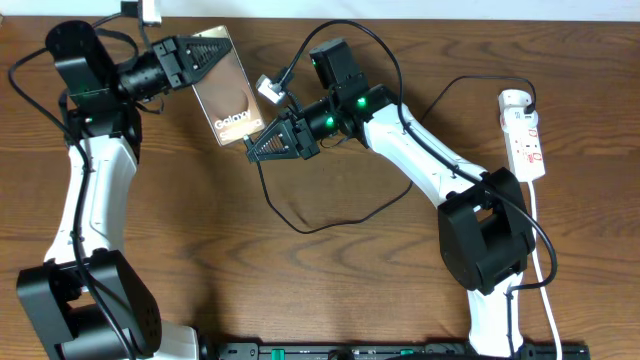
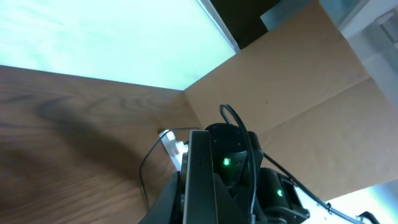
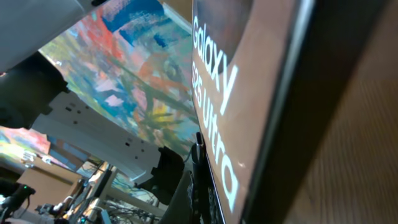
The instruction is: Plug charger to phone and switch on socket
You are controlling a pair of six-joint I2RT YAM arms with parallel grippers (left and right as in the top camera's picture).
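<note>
The phone (image 1: 228, 95) is held tilted above the table, lettering end toward the right arm. My left gripper (image 1: 205, 55) is shut on its far end. The left wrist view shows the phone edge-on (image 2: 199, 180). My right gripper (image 1: 255, 148) is at the phone's near end, shut on the charger's connector tip. The phone's glossy face (image 3: 249, 74) fills the right wrist view, right against my right gripper's fingers (image 3: 202, 196). The black charger cable (image 1: 310, 228) loops over the table to its black plug (image 1: 527, 100) in the white socket (image 1: 525, 135) at the far right.
A small white-grey camera sits on the right wrist. A white camera (image 1: 150, 10) sits on the left wrist. The socket's white cord (image 1: 545, 260) runs down the right side. A cardboard wall (image 2: 298, 93) stands at the table's right end.
</note>
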